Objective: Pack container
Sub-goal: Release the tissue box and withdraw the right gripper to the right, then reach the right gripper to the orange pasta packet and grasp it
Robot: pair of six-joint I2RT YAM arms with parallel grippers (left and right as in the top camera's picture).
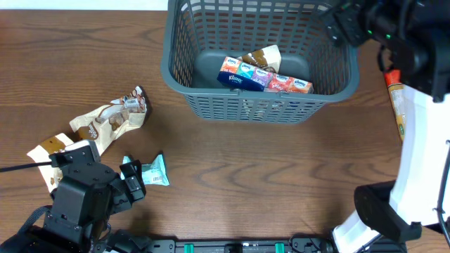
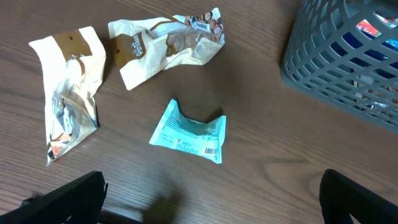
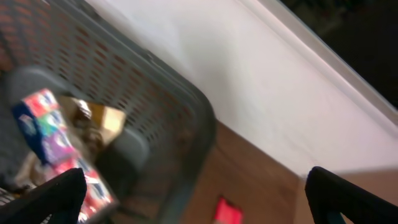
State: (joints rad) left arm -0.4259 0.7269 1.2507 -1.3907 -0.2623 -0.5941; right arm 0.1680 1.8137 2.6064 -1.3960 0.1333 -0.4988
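Spread, empty: left pincer (image 2: 211,199), right pincer (image 3: 199,199), tips cropped. Blurred over container (image 3: 198,115); brown pack (image 1: 266,56) half hidden behind tissues (image 1: 264,78).

We see the container (image 1: 253,107), a big grey-blue plastic basket with slotted walls and thick rim. It stands upright, open top, at the tabletop's (image 1: 281,176) far edge, right of centre, partly loaded.
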